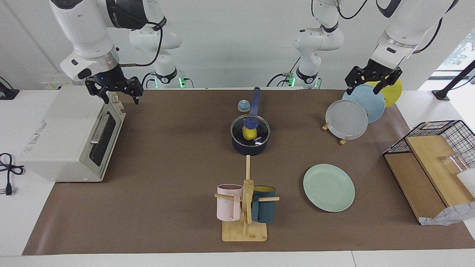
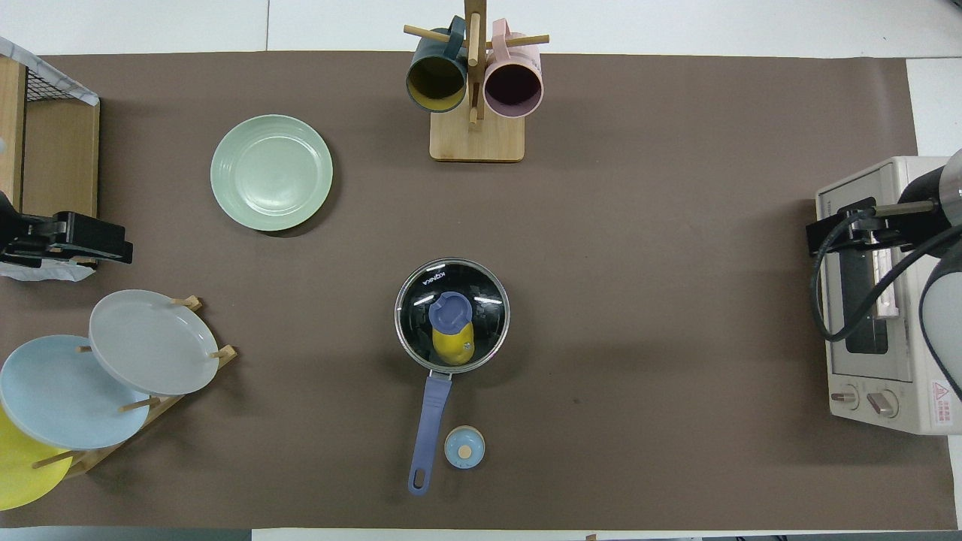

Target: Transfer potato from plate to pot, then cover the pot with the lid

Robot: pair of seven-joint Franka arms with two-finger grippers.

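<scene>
Potato [image 1: 247, 132] sits in the pot [image 1: 251, 145] mid-tabletop, lid [image 1: 250, 129] on. Plate [image 1: 328, 187] bare, farther from the robots, toward the left arm's end. Left gripper [image 1: 371, 81] over the plate rack [image 1: 336, 135], right gripper [image 1: 114, 91] over the toaster oven [image 1: 70, 134]; both jaws wide open, holding nothing.

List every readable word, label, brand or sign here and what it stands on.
"KONKA": white print on the lid, near its rim.
Red warning triangle: sticker on the toaster oven; its text is too small to read.
Lettering on the right arm's upper link: too blurred to read.
</scene>
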